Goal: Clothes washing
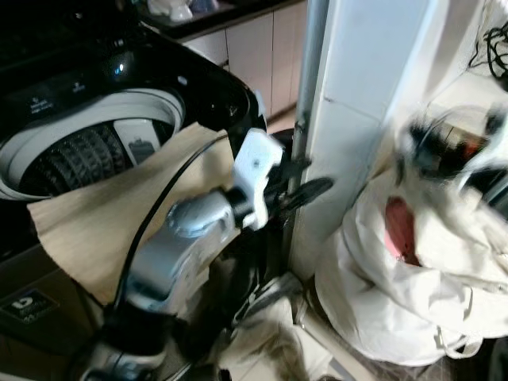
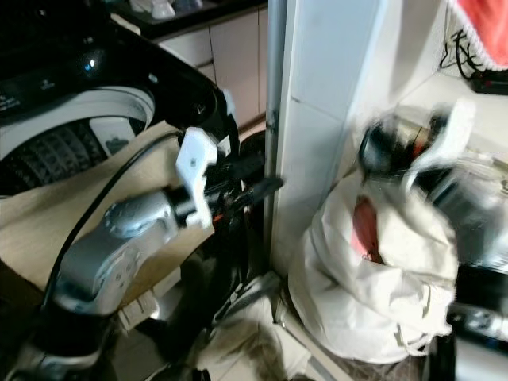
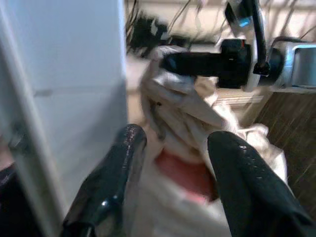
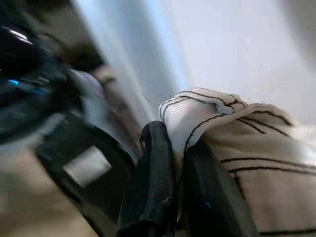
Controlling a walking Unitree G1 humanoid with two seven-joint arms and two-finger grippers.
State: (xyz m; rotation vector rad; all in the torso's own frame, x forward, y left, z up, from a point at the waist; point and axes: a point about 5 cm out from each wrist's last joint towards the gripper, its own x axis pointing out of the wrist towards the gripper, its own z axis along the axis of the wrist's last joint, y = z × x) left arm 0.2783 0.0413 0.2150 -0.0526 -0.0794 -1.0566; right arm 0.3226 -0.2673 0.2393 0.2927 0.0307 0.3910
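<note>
Transferring laundry, by appearance: right gripper (image 4: 170, 163), fingers pressed together on a white black-striped garment (image 4: 237, 143), held above the white laundry bag (image 1: 413, 270) on the floor beside the tiled pillar (image 1: 357, 119). Left gripper (image 3: 177, 173), fingers spread and empty, points at the bag's pink item (image 3: 185, 177). Washing machine (image 1: 87, 143): open, beige cloth (image 1: 119, 214) over its front edge. Next move likely calls for carrying the garment to the drum. Right arm blurred; bag contents mostly hidden.

Open top-loading washer (image 1: 87, 143), beige cloth (image 1: 119, 214) draped over its rim; white laundry bag (image 1: 413, 278) apparently holding something red.
</note>
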